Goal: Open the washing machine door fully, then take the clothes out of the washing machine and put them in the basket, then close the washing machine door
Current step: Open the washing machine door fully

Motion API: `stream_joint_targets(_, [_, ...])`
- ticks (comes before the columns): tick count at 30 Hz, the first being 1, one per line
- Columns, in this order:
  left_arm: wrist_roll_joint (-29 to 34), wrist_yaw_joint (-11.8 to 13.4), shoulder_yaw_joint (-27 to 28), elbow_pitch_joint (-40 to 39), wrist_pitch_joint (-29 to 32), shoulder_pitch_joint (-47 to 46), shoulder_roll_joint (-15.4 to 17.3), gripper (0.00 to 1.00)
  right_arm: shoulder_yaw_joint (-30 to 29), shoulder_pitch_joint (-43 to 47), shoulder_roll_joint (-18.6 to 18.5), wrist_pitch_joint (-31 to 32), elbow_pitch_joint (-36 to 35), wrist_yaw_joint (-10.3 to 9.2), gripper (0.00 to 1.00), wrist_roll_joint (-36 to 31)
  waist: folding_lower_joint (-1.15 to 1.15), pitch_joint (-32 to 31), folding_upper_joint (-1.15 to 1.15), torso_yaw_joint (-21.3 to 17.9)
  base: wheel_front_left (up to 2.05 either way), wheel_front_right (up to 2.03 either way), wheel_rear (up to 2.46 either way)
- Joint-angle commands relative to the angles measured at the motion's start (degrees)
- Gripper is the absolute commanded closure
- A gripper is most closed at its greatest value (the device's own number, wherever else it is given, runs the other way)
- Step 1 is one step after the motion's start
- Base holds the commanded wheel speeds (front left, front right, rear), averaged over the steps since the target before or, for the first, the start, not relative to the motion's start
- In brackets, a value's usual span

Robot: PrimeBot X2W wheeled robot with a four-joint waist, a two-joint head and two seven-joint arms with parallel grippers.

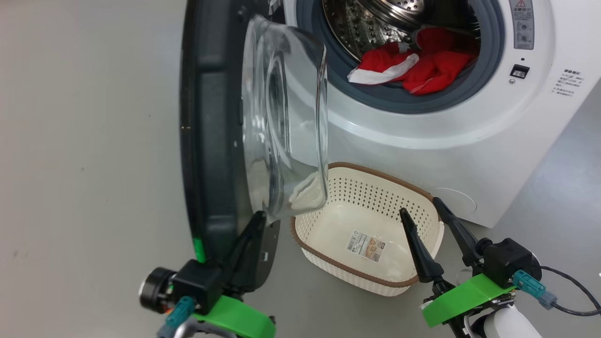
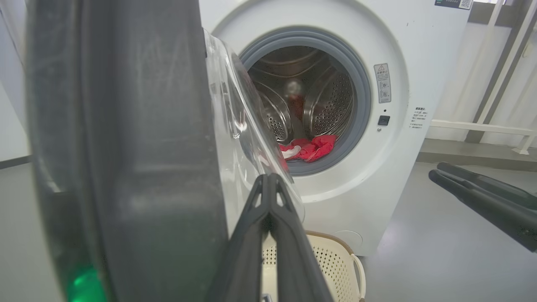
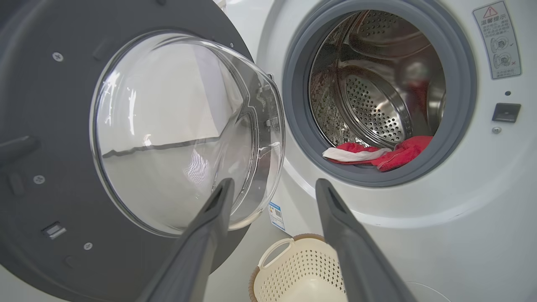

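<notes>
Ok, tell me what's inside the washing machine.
Red clothes with white trim lie heaped at the front of the steel drum, by the grey rubber ring. Anything beneath the heap is covered and cannot be seen.

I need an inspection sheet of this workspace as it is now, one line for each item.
Surface: smooth grey floor.
Job's things: round black-rimmed glass washing machine door stands open; red-and-white fabric clothes lie in the steel drum of the white front-loading washing machine; cream perforated plastic basket on floor, holding only a paper sticker.
Clutter: nothing seen.
Grippers: left gripper shut, tips beside door's lower edge; right gripper open, by the basket.
Cables: black cable at right wrist.
Surroundings: white rail frame beside machine.
</notes>
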Motion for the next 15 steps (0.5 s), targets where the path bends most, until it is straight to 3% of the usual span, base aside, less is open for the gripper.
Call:
stream_joint_targets(1, [0.24,1.16,3.33,-1.31,-0.27,0.23,2.03,1.00,1.16,-1.72,0.29,-0.37,-1.49,0.35,0.00,0.11,0.00,0.22,0.00,0.24,0.00,0.00,0.00])
stream_joint_targets(15, [-1.19,4.23,8.37,-1.77,-1.83,2.02,5.07,1.00,1.16,-1.66,0.29,-0.37,-1.26,0.35,0.00,-0.73,0.00,1.14,0.00,2.81,0.00,0.00,0.00])
